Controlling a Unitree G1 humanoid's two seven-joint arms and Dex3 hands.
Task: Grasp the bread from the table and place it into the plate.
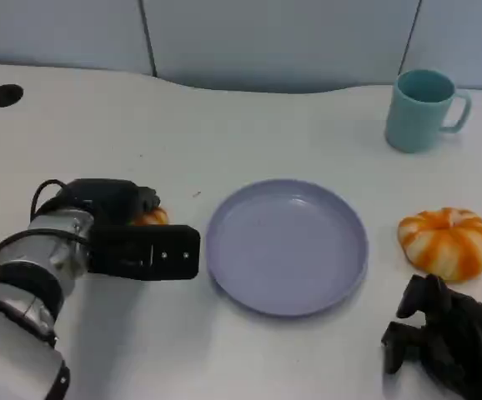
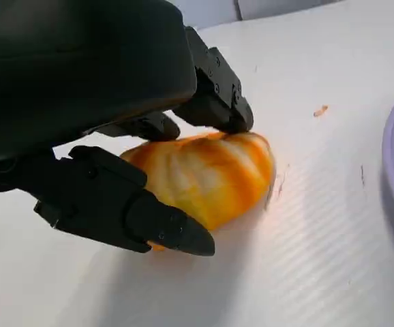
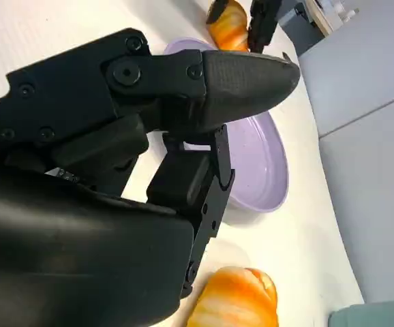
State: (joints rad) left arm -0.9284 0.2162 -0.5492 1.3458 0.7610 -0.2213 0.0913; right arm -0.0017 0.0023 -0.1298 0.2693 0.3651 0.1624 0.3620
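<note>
White table (image 1: 224, 125) carries a lilac plate (image 1: 287, 247) at centre. Left hand (image 1: 133, 229) grips one orange-striped bread (image 2: 207, 174) resting on the table just left of the plate. Right hand (image 1: 445, 337) rests with fingers apart, holding nothing, near a second bread (image 1: 445, 242). Teal mug (image 1: 422, 109) stands behind.

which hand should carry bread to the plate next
Left. The left hand already has its fingers around a bread piece beside the plate. The right hand rests apart from the other bread, holding nothing.
</note>
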